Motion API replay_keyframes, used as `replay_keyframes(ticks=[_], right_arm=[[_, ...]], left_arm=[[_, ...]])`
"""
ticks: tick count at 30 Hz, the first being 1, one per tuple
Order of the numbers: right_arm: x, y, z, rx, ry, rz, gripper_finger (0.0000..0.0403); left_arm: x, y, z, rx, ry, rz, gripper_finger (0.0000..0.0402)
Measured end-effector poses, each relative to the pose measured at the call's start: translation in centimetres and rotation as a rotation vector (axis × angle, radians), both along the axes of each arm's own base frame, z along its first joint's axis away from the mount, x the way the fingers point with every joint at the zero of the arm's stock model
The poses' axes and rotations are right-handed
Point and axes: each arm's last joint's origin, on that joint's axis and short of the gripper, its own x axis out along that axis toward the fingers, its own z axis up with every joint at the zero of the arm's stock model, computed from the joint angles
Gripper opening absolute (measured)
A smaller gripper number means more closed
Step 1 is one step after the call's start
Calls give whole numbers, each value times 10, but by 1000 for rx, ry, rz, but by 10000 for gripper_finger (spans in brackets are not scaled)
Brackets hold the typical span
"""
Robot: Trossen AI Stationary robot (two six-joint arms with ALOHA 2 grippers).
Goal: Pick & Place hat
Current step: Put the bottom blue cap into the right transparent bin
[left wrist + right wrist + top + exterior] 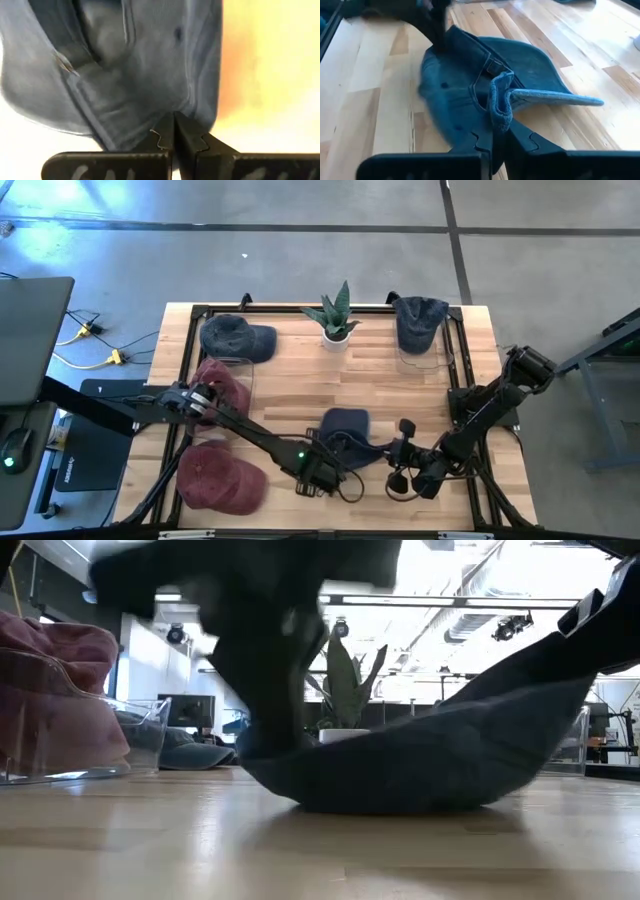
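No text, label, brand or number reads clearly anywhere. The pale marks on the left gripper (173,131) body stay illegible (likewise the white print on a dark case (85,455) beside the table).

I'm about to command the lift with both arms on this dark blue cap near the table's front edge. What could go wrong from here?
1. The left gripper is shut empty and the right gripper is shut on only a thin edge of the dark blue denim cap; the fabric could slip out.
2. Uneven arm motion could push or twist the cap between them.
3. The arms sit close together, so they might collide.
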Motion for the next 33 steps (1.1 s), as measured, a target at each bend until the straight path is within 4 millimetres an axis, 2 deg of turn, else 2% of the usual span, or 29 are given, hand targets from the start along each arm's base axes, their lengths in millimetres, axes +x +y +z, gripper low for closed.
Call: replay_keyframes(ticks=[2, 8, 14, 17, 21, 25, 33], right_arm=[[1, -1, 0, 2, 3, -1, 21], [1, -1, 0, -1, 1, -4, 9], [0, 0, 0, -15, 9, 16, 18], [0, 0, 0, -13, 15, 24, 20], [1, 0, 0, -26, 19, 31, 13], [0, 0, 0, -28, 17, 29, 10], [1, -1, 0, -10, 4, 4, 25]], left_arm=[[5, -3, 8, -19, -62, 1, 0], [20, 6, 12, 17, -192, 53, 0], [26, 37, -17, 41, -124, 178, 0], [24, 49, -23, 56, -104, 233, 0], [20, 54, -24, 118, -94, 292, 0], [16, 45, -14, 110, -115, 243, 0], [16, -1, -4, 88, -247, -35, 0]])
